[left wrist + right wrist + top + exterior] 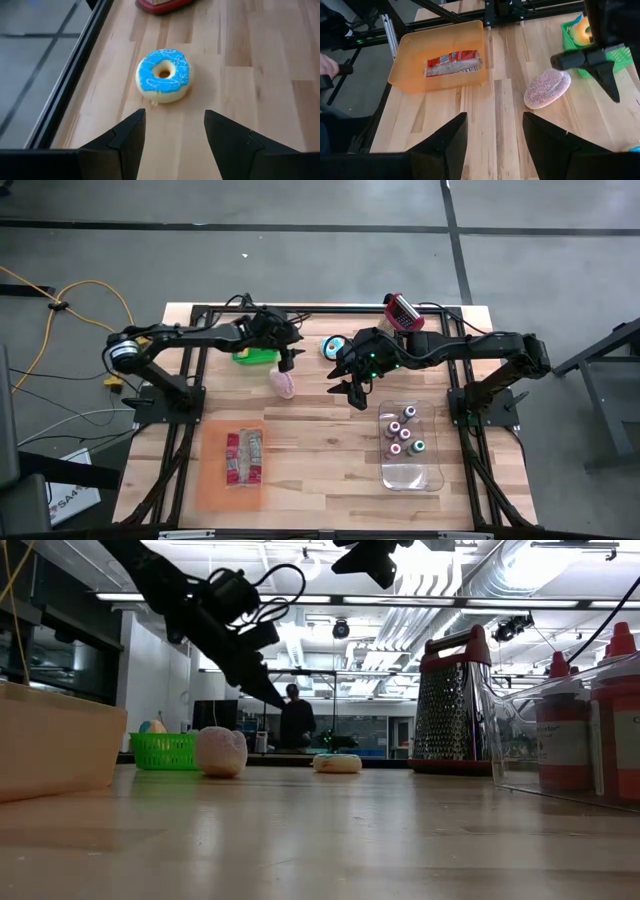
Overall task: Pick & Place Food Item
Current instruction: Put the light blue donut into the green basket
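A blue-iced donut (164,76) lies flat on the wooden table toward the far edge (332,346). A pink speckled round food item (286,384) rests on the table just near of it (547,89). My left gripper (174,135) hangs open above the table, between the pink item and the donut (288,361), pointing slantwise down at the donut with nothing between its fingers. My right gripper (350,390) stands open higher over the table's middle (495,135), holding nothing.
An orange tray (232,465) with a wrapped snack sits near left. A green basket (256,356) stands beside the left gripper. A red-topped grater (403,310) is at the far edge. A clear bin (410,445) of small bottles sits near right.
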`<state>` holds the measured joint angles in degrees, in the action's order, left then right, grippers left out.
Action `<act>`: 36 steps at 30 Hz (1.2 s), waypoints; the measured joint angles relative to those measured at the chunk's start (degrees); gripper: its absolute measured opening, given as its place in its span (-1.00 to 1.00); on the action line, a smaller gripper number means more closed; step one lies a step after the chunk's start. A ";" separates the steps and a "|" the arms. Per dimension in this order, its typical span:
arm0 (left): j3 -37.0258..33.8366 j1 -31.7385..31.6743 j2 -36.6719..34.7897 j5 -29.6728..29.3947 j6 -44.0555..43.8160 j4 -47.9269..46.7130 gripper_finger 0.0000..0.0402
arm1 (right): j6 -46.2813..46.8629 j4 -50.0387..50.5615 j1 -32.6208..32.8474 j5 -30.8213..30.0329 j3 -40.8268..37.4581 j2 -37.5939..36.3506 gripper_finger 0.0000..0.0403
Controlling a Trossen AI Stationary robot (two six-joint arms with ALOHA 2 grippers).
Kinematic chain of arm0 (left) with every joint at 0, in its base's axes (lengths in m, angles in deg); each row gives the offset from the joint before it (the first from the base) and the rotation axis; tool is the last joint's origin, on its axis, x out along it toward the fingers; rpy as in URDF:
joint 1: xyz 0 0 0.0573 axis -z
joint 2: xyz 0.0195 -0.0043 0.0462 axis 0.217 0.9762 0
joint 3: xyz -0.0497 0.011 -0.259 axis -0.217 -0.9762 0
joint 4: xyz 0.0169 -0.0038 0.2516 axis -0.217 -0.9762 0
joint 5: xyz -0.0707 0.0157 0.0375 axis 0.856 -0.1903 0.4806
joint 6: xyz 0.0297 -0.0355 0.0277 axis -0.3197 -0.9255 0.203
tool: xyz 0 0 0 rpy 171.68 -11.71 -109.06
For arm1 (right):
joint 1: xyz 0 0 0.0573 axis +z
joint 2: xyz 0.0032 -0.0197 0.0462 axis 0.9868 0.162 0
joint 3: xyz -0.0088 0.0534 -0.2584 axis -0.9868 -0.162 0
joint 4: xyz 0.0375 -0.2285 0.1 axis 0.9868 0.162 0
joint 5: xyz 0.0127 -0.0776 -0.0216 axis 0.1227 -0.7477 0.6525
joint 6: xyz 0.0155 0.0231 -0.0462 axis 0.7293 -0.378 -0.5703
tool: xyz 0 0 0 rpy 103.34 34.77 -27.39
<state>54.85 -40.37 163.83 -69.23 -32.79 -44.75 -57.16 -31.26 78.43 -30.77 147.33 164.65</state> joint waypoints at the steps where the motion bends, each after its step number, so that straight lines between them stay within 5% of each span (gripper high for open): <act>1: 0.00 0.00 0.70 0.03 0.74 0.81 -0.03 | 0.02 0.00 -0.02 0.00 0.00 0.00 -0.11; 36: -0.07 5.55 3.93 -4.51 5.09 9.12 -0.03 | 0.00 0.00 -0.02 0.00 0.02 0.00 -0.11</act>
<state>54.78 -34.82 167.76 -73.74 -27.71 -35.63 -57.16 -31.26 78.42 -30.77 147.35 164.65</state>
